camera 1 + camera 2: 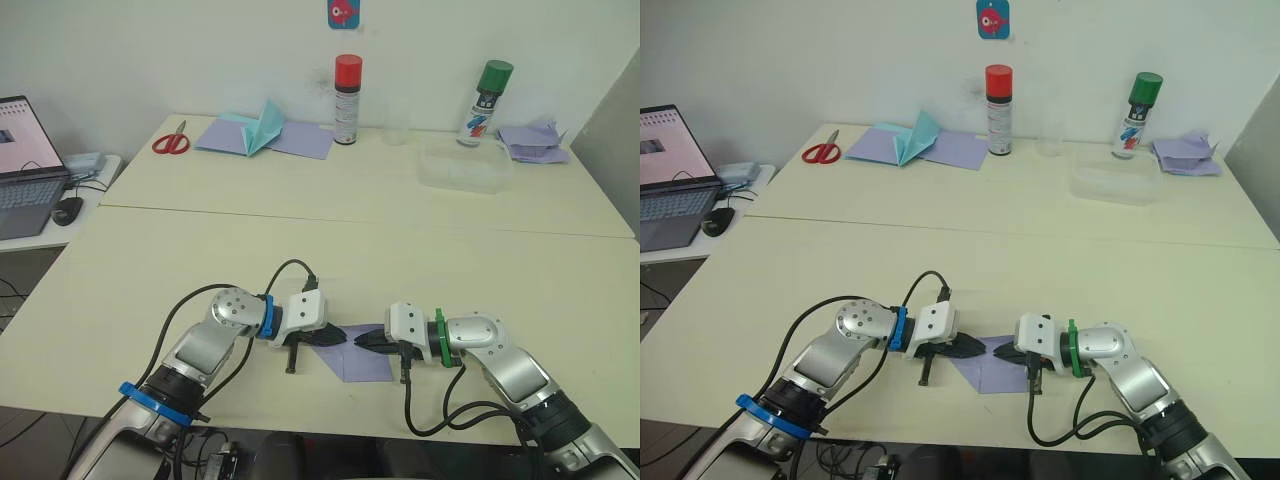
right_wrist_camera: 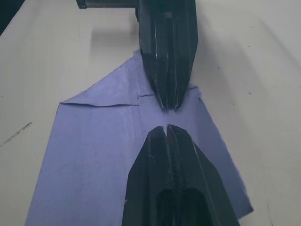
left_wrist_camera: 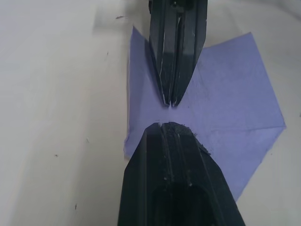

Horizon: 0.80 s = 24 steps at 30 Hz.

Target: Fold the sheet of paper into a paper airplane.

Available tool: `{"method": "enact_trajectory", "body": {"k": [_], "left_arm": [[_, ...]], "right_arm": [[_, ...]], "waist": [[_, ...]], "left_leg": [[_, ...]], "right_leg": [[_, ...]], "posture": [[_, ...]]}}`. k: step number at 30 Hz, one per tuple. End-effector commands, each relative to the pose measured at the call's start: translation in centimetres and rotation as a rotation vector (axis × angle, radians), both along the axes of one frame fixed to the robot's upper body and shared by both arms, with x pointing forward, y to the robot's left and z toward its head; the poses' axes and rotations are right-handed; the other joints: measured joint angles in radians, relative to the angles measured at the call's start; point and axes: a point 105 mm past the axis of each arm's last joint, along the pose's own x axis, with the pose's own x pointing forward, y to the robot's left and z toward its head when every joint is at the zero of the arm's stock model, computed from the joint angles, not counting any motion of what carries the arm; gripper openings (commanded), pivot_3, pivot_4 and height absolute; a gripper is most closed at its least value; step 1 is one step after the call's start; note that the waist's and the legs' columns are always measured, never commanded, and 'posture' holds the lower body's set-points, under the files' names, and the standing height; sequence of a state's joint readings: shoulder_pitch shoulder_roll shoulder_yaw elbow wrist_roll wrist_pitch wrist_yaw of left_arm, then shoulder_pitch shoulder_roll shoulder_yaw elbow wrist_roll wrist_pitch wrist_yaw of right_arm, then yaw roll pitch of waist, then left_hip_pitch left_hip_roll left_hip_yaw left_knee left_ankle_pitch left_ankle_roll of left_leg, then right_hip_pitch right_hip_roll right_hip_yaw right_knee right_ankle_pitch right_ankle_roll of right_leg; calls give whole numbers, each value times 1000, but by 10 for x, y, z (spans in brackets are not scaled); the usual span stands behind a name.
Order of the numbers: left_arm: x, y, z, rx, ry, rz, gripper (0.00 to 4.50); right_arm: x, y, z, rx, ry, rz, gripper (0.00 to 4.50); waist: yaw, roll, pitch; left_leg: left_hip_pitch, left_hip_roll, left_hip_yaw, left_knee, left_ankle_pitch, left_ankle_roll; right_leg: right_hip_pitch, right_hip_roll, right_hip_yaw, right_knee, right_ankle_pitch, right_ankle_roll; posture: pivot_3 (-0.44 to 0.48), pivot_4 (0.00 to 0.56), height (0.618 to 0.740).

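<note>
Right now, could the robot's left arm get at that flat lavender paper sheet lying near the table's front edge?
Probably yes: the left gripper already has its closed tips over the flat lavender paper sheet, nose to nose with the right gripper, and nothing lies between them.

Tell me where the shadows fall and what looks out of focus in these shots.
Left wrist view: the near jaws blur toward the frame edge; the paper is evenly lit. Right wrist view: the left gripper casts a soft shadow on the table. Eye views: even light, faint shadows.

Cream table (image 1: 150, 260) carries lavender sheet of paper (image 1: 362, 358) near front edge; scissors (image 1: 172, 142), 2 spray cans (image 1: 346, 100) at back.
</note>
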<state>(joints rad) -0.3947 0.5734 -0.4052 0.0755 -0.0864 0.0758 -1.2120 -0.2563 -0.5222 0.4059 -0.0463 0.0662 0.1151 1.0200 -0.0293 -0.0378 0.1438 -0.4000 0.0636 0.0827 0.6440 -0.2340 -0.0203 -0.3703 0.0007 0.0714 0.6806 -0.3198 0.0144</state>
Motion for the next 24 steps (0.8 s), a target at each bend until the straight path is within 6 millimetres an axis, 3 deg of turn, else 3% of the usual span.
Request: {"method": "enact_trajectory", "body": {"k": [1,9,16,19,22,24], "left_arm": [[-11,6,-14,69,19,-44,0],[-24,36,-20,136,27,-63,0],[-22,75,-23,175,48,71,0],[-22,73,-2,89,58,97,0],[-20,57,35,-79,99,131,0],[-20,50,49,-124,107,128,0]], "right_arm": [[4,-18,-19,-84,40,-68,61],[4,-21,-21,-97,46,-71,61],[5,-22,-22,-99,44,-69,61],[5,-22,-22,-99,44,-65,61],[4,-21,-22,-95,43,-62,61],[5,-21,-21,-91,38,-59,61]], "waist": [[0,0,0],[0,0,0],[-2,0,-1],[-2,1,0],[-2,0,1],[-2,-2,3]], "left_leg": [[0,0,0,0,0,0],[0,0,0,0,0,0],[1,1,0,-1,0,0],[2,1,0,-1,0,0],[1,1,0,-1,0,0],[0,1,0,-1,0,0]], "right_leg": [[0,0,0,0,0,0],[0,-1,0,0,0,0],[0,-2,0,0,-1,-1],[0,-2,0,0,-1,-1],[-2,-2,-1,0,-1,-1],[-2,-2,-1,0,-2,0]], "posture": [[0,150,740],[0,150,740],[0,150,740],[0,150,740],[0,150,740],[0,150,740]]}}
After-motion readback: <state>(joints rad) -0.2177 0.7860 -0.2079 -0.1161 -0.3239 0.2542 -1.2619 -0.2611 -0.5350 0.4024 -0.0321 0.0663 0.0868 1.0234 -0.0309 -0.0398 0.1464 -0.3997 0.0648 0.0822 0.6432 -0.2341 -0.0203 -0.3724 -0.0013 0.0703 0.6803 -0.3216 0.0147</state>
